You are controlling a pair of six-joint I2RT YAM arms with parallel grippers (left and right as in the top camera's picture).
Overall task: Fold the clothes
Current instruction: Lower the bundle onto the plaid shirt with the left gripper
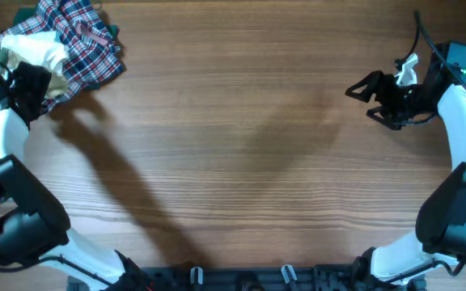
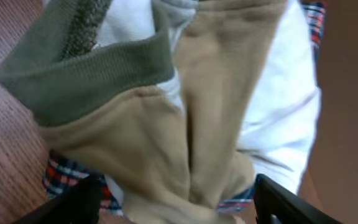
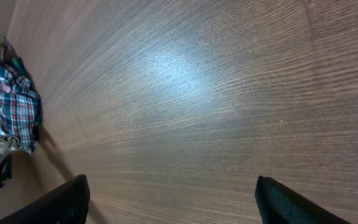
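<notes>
1 garment [image 2: 166,130], 1 plaid heap [image 1: 83,48] — 1 left gripper [image 2: 178,206], 1 right gripper [image 3: 173,202], 1 table [image 1: 241,162].

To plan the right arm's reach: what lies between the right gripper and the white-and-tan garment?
In the overhead view: bare table, then the plaid heap touching the garment. Nothing else lies before the right gripper.

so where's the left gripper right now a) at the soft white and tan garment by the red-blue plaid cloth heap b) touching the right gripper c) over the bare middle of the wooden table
a: the left gripper has a finger on each side of the soft white and tan garment, against the red-blue plaid cloth heap.
</notes>
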